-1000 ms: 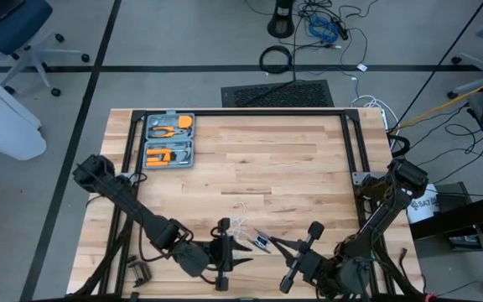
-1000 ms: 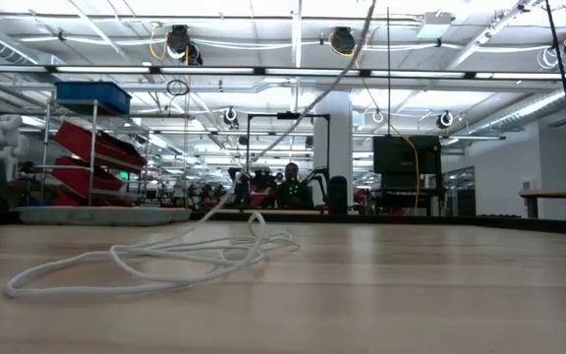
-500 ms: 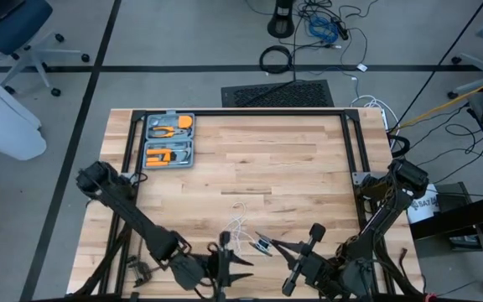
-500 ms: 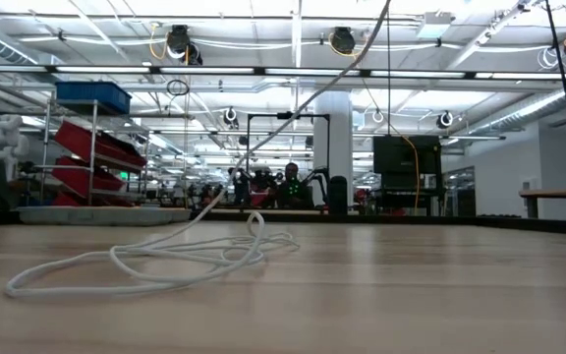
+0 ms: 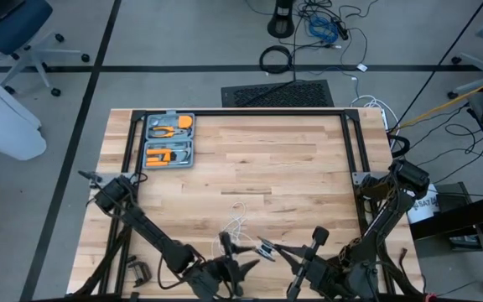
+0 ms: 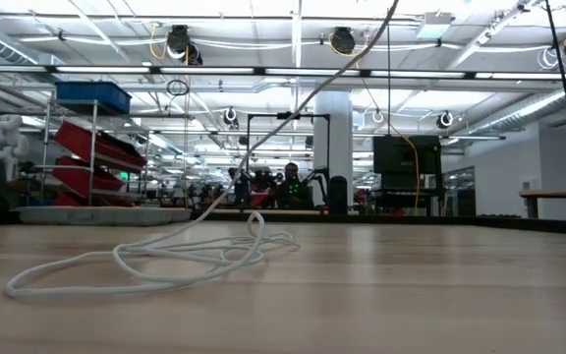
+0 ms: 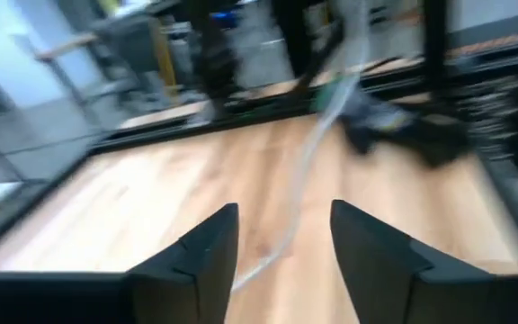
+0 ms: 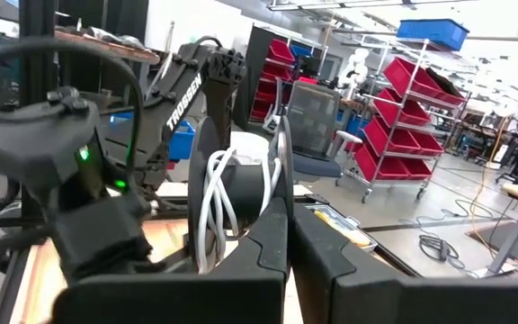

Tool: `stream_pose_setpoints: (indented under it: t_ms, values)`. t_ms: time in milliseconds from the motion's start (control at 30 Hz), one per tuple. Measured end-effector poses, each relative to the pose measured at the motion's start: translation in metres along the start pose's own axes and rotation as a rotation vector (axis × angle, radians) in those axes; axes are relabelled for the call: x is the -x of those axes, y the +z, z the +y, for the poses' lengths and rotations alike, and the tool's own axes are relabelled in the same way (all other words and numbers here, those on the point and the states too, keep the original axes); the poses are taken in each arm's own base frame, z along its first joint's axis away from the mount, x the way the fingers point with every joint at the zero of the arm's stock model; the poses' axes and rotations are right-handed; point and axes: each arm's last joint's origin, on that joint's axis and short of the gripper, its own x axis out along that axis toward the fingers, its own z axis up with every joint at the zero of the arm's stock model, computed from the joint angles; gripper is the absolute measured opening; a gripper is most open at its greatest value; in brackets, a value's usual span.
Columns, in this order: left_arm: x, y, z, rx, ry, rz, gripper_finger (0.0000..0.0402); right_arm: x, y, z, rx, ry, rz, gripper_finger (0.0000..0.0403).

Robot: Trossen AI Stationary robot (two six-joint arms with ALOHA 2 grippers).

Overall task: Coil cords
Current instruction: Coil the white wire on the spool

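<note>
The white cord [image 5: 238, 225] lies in loose loops on the table [image 6: 165, 261]. One strand [image 6: 303, 98] rises from the loops toward the small black reel [image 5: 265, 247]. That reel [image 8: 232, 193], with cord wound on it, is held clear of the table by my right gripper [image 5: 277, 248] [image 8: 290, 225]. At the near edge my left gripper [image 5: 237, 267] [image 7: 283, 209] stands open. The blurred cord [image 7: 308, 162] runs on ahead from between its fingers. Whether they touch the cord I cannot tell. My right gripper pinches the reel by one of its black side discs [image 8: 280, 180] between its two shut fingers. The fingers come level from the table's right side. The reel stands on edge, lifted clear, its wound cord beside the fingers. A strand runs from it down to the loops.
A grey tool case [image 5: 168, 140] with orange tools sits at the table's far left. Black frame rails [image 5: 346, 143] run along the left, far and right edges. Bare wood lies between the case and the cord.
My left gripper has sunk, rolling its wrist as it went. The cord's rising strand has shifted slightly, while the loops on the table stay put.
</note>
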Motion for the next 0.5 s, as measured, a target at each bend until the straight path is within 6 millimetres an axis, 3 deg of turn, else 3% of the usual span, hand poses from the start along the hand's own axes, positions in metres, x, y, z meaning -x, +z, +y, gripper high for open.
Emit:
stream_pose_setpoints:
  t_ms: [500]
  values:
    - [-0.0073,-0.0036,0.0008,-0.026,-0.058,0.012,0.0199,0.0018,0.0011,-0.0001,-0.012,0.004,-0.003,0.0]
